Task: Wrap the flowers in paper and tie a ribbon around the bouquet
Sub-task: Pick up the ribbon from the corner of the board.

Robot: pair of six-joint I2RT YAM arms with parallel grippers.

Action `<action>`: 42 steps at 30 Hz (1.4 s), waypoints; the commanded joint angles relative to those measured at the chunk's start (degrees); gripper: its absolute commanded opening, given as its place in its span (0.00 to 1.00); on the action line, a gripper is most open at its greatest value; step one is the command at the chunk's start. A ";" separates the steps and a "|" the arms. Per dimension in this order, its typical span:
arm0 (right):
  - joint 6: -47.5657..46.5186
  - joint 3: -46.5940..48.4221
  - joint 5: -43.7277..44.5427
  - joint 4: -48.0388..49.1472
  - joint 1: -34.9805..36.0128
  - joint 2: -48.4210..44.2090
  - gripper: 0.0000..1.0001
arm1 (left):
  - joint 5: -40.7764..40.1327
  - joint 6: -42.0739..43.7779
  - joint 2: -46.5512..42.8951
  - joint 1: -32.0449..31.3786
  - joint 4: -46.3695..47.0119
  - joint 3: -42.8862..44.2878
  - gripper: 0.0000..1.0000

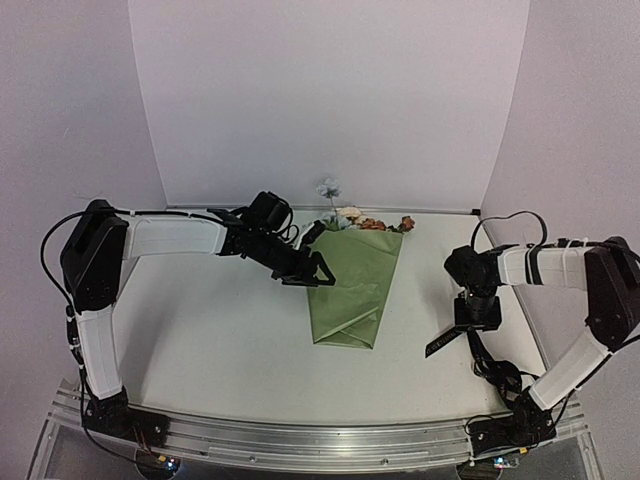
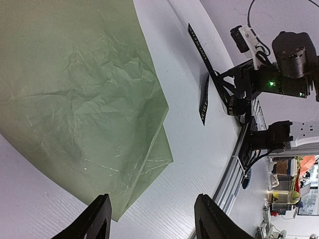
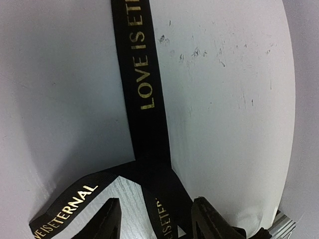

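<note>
The bouquet lies in the middle of the table as a cone of olive-green paper, narrow end toward me. The flowers stick out of its far, wide end. My left gripper hovers at the cone's left edge, open, with nothing between its fingers. The paper's folded tip lies just ahead of them. The black ribbon with gold lettering lies folded on the table at the right. My right gripper stands open right over it, one strand running between the fingertips.
White walls close in the back and both sides. In the left wrist view the right arm and the ribbon show beyond the paper. The table's metal front rail runs along the near edge.
</note>
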 commanded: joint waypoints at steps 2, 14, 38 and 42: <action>3.33 0.51 -1.82 -2.04 -2.45 2.10 0.48 | 0.03 0.31 -1.81 0.09 0.32 1.62 0.59; 5.97 3.31 -4.87 -0.86 -4.10 7.27 0.03 | -0.53 0.10 -1.91 0.09 -0.33 2.10 0.59; -8.42 15.16 -31.14 -1.13 10.94 -11.75 0.00 | 8.56 7.91 -3.65 -2.48 8.54 4.73 0.68; -8.91 19.25 -33.83 -1.25 13.72 -9.81 0.00 | 7.11 9.37 -2.20 -4.73 7.29 6.46 0.70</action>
